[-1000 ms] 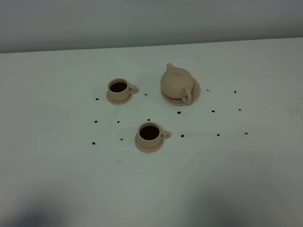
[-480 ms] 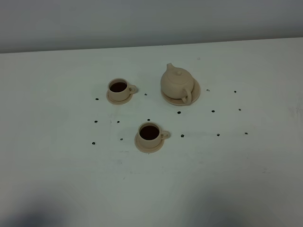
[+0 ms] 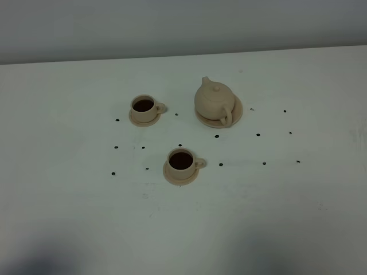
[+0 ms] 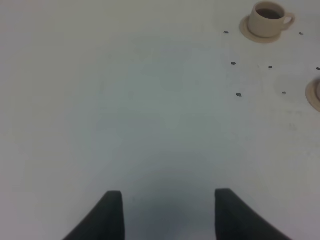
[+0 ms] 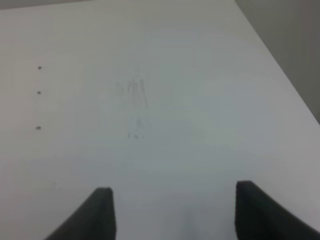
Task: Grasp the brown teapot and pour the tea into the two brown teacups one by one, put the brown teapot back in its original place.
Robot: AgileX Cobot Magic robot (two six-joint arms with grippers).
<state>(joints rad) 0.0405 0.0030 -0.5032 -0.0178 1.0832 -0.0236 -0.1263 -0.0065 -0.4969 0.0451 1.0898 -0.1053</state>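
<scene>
The brown teapot [image 3: 213, 99] stands upright on its wide saucer [image 3: 236, 114] right of the table's middle, handle facing the front. One teacup [image 3: 143, 106] with dark tea sits on its small saucer to the left; the other teacup [image 3: 181, 161] with dark tea sits nearer the front. No arm shows in the high view. My left gripper [image 4: 168, 212] is open over bare table, with a teacup [image 4: 267, 18] far ahead and a saucer rim [image 4: 314, 95] at the frame edge. My right gripper [image 5: 174, 212] is open over bare table, holding nothing.
Small dark dots [image 3: 257, 135] mark the white table [image 3: 69, 217] around the tea set. The table's edge [image 5: 280, 70] runs close beside the right gripper, with a grey drop beyond. A grey wall [image 3: 172, 26] backs the table.
</scene>
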